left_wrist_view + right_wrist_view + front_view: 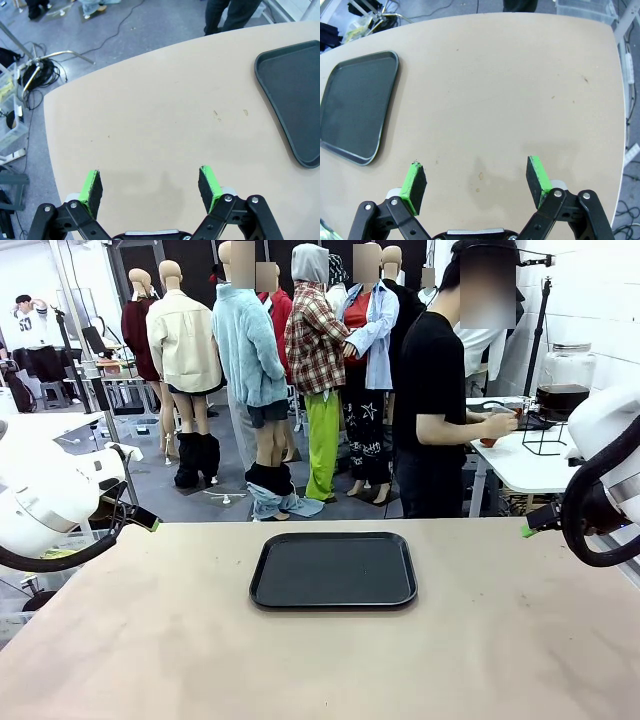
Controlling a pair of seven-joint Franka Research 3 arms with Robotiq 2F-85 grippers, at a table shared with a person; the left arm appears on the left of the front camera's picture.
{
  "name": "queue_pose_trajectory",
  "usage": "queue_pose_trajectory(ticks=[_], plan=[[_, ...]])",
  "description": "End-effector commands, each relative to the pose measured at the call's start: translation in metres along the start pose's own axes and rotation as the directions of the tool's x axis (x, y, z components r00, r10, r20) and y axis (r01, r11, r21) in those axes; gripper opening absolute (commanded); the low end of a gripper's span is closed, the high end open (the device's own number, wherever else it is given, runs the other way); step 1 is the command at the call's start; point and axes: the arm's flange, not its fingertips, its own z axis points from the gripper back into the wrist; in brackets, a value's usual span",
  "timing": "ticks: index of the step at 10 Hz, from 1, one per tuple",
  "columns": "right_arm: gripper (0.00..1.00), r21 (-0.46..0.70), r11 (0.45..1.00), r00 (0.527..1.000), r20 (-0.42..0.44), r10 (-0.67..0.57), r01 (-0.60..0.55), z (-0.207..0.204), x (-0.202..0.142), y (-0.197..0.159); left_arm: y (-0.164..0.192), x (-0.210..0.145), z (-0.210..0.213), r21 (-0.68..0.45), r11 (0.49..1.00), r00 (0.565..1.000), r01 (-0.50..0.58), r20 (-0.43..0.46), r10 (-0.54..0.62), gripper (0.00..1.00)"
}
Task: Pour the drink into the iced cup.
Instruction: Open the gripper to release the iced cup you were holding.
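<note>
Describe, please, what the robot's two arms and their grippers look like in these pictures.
Both arms have smooth, rounded white shells: the left arm and the right arm, each with a thick black cable looping beside it. The left gripper and right gripper are black linkage frames with silver pivot bolts, each carrying two black fingers faced with bright green pads.

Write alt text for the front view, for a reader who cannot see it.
An empty black tray sits mid-table, with the left gripper and right gripper open and raised at either edge, holding nothing. Behind the far edge, a person in black stands turned to a white side table, hands busy there.
</note>
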Motion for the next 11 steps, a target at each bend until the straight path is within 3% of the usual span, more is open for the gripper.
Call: queue_pose_trajectory(ticks=[1,11], plan=[[1.0,0.004,1.0,1.0,0.009,0.006,-0.006,-0.0011,-0.0017,0.0,-0.0006,-0.0035,-0.0018,0.006,1.0,1.0,-0.009,0.013,0.009,1.0],[1.0,0.004,1.0,1.0,0.009,0.006,-0.006,-0.0011,-0.0017,0.0,-0.0006,-0.0035,-0.0018,0.006,1.0,1.0,-0.009,0.013,0.009,1.0]])
